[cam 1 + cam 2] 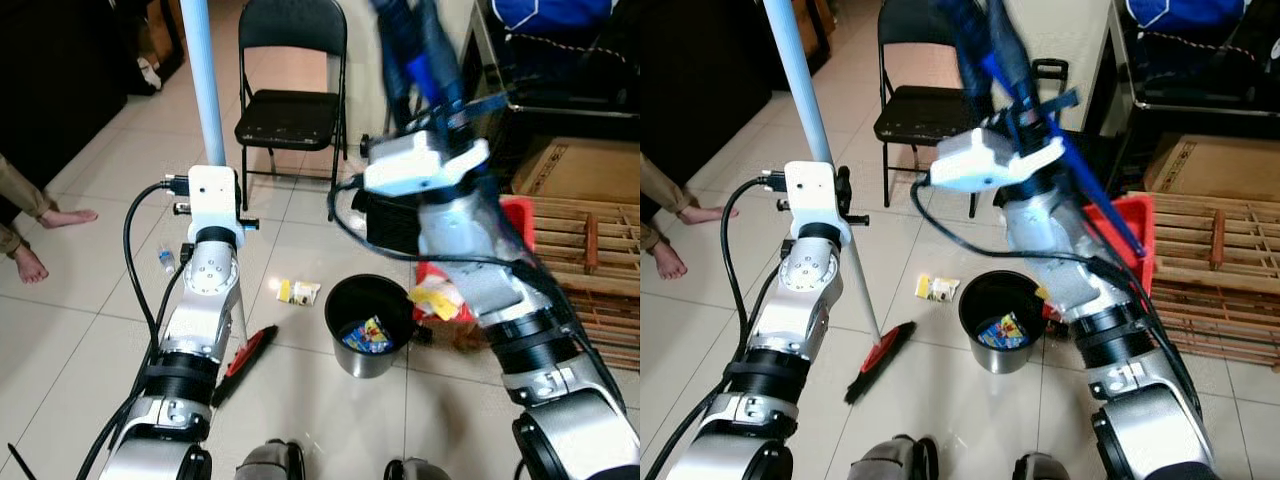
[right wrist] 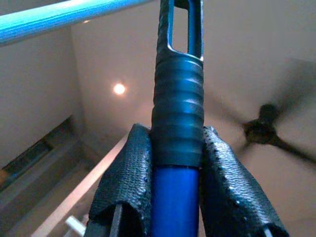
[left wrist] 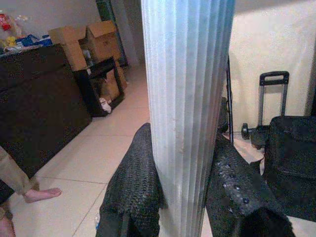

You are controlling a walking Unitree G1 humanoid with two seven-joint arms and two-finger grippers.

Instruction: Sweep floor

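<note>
My left gripper is shut on the broom's pale blue pole, which stands nearly upright. The broom's red and black head rests on the tiles left of the black bin. My right gripper is raised high and shut on the dark ribbed grip of the dustpan's blue handle. The red dustpan hangs tilted at the bin's right side, with a yellow wrapper at its lip above the rim. Colourful wrappers lie inside the bin. A yellow and white wrapper lies on the floor beside the bin.
A black folding chair stands behind the bin. A person's bare feet are at the left. A wooden pallet and a cardboard box lie at the right. A small bottle sits on the tiles by my left arm.
</note>
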